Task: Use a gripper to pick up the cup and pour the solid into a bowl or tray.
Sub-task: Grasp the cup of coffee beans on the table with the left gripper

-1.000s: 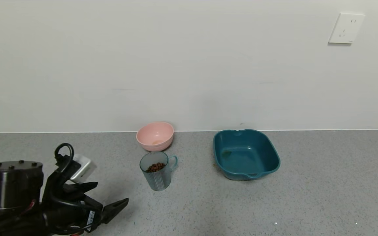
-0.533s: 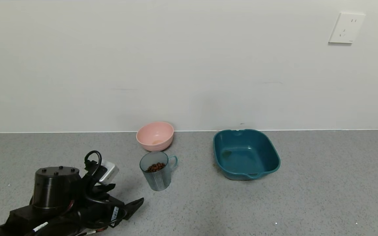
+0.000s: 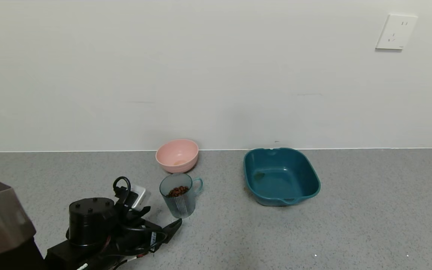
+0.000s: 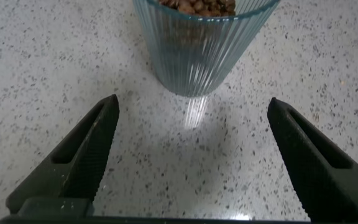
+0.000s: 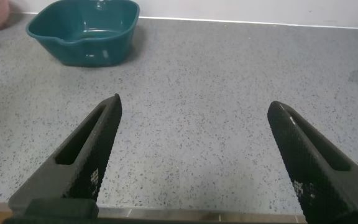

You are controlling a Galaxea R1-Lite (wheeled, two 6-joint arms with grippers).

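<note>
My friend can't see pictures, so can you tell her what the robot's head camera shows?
The robot's black left gripper, jaws open, reaches toward a ribbed blue-grey plastic cup of small brown pellets on a grey speckled counter. A small pale pink bowl sits behind the cup by the white wall, and a teal squarish basin stands further right.

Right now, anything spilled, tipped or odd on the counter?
Nothing stands out. The cup stands upright with the pellets inside, and no pellets show on the counter. The pink bowl and teal basin sit upright. The left tool is open just short of the cup.
</note>
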